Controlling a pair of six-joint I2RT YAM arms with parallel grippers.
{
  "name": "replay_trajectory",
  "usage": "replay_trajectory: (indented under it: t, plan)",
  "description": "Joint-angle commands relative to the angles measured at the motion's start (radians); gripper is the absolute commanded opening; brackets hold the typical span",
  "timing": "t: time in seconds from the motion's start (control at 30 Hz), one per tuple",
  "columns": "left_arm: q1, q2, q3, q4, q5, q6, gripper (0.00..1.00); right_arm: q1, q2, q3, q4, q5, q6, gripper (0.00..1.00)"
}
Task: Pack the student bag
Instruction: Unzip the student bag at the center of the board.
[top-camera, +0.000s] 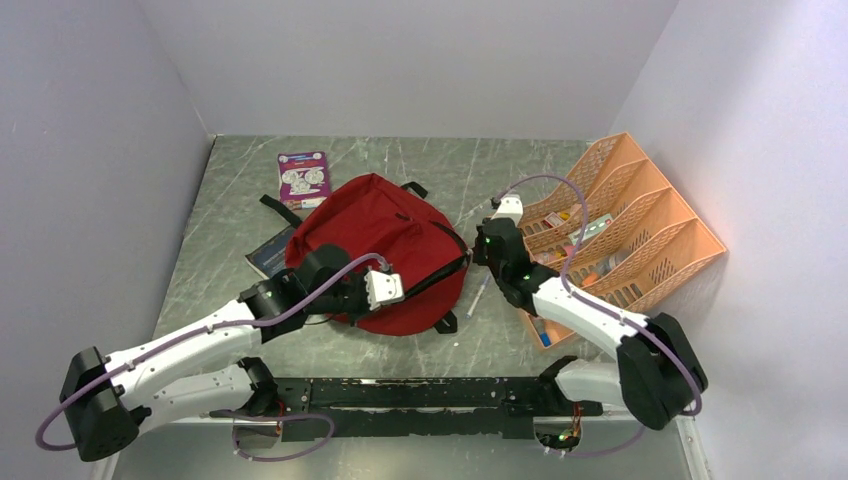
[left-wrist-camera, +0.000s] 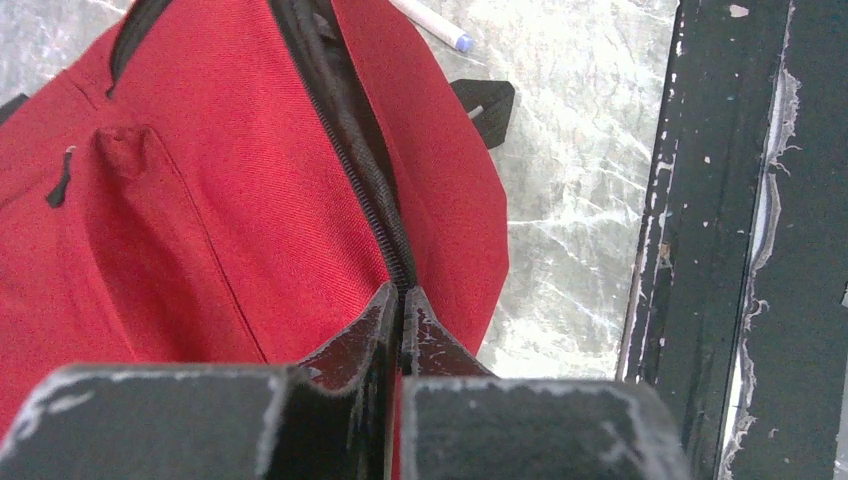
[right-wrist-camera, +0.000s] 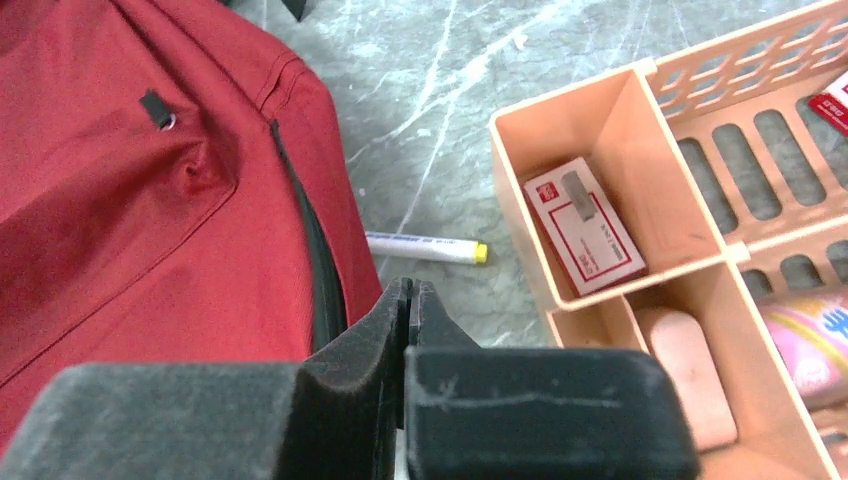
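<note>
The dark red student bag (top-camera: 375, 240) lies flat in the middle of the table, its black zipper (left-wrist-camera: 350, 130) running toward the bag's right edge. My left gripper (top-camera: 385, 288) is over the bag's near right part. In the left wrist view the gripper (left-wrist-camera: 400, 295) is shut with the zipper line running into its tips. My right gripper (top-camera: 480, 250) is at the bag's right edge. In the right wrist view the gripper (right-wrist-camera: 408, 285) is shut beside the bag (right-wrist-camera: 150, 200), with nothing visible between its fingers.
An orange desk organiser (top-camera: 640, 230) stands at the right with small items, including a red-and-white box (right-wrist-camera: 585, 225). A white pen (right-wrist-camera: 425, 247) lies between bag and organiser. A purple booklet (top-camera: 303, 178) and a dark booklet (top-camera: 270, 257) lie left of the bag.
</note>
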Motion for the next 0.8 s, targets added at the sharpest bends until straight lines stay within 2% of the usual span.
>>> replay_trajectory:
  t: [0.0, 0.3, 0.43, 0.6, 0.77]
  plan:
    - [-0.007, -0.05, 0.012, -0.085, -0.005, 0.033, 0.05, -0.076, 0.094, 0.053, 0.15, -0.027, -0.036, 0.0]
    - [-0.008, -0.121, 0.057, -0.177, -0.022, 0.049, 0.05, -0.14, 0.29, 0.125, 0.463, -0.237, -0.117, 0.0]
    - [-0.008, -0.158, 0.069, -0.182, -0.032, 0.048, 0.05, -0.146, 0.39, 0.197, 0.557, -0.381, -0.164, 0.0]
    - [-0.009, -0.205, 0.071, -0.157, -0.053, 0.022, 0.05, -0.149, 0.579, 0.34, 0.584, -0.527, -0.182, 0.0]
    - [-0.008, -0.254, 0.078, -0.153, -0.072, 0.014, 0.05, -0.149, 0.733, 0.436, 0.606, -0.577, -0.17, 0.0]
